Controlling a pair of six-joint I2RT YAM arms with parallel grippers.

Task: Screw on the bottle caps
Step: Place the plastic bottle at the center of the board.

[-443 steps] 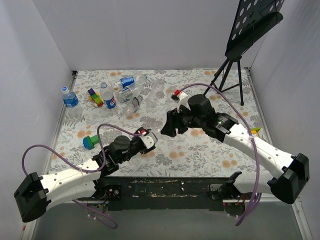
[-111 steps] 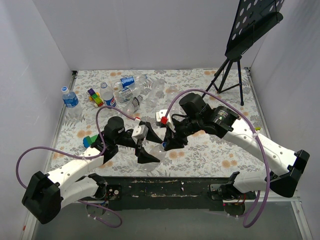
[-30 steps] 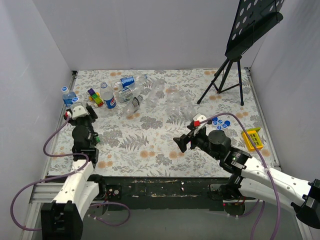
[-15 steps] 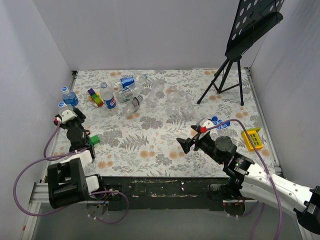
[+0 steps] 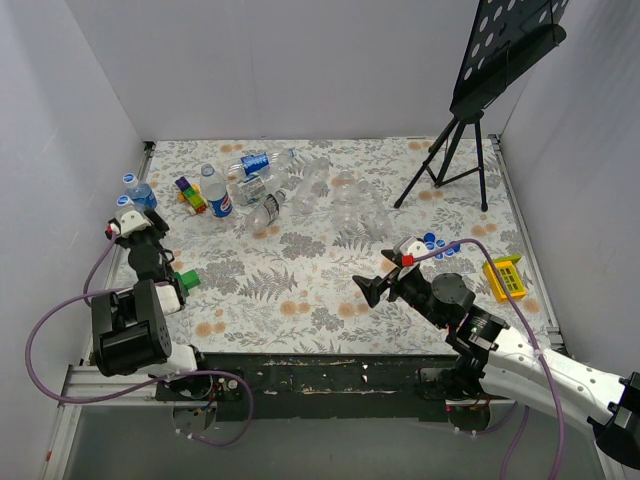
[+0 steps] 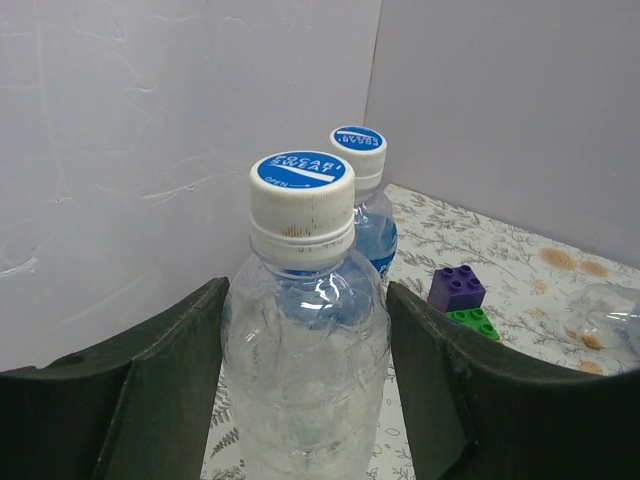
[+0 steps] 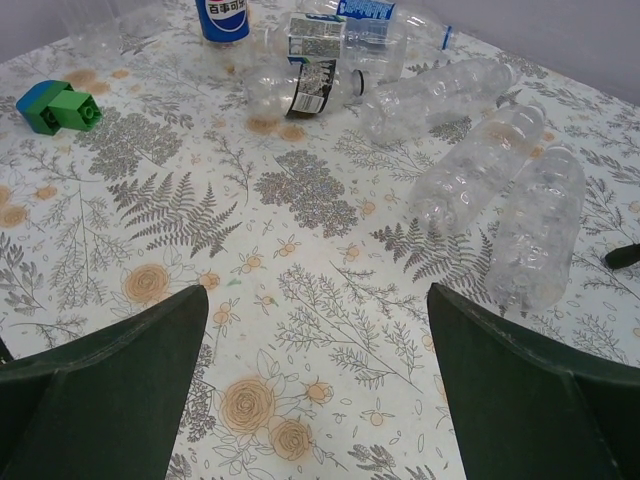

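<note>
Right arm (image 5: 520, 350) low, stretched forward over table (image 7: 300, 190); right gripper (image 7: 318, 300) spread wide, nothing between fingers, above surface; loose caps (image 5: 436, 243) just past it, rightward; left arm (image 5: 130, 320) folded back on itself along left wall (image 6: 120, 150), wrist aimed at far-left corner; left gripper (image 6: 306, 290) clamped on upright bottle (image 6: 305, 390), cap (image 6: 302, 185) on; second capped bottle (image 6: 362, 215) just behind; clear bottles (image 7: 500, 200) lying mid-table, farther off

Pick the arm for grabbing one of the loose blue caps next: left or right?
Right. The right gripper is open and empty, and the loose blue caps lie close beside that arm. The left gripper is shut on a capped bottle, far from them.
</note>
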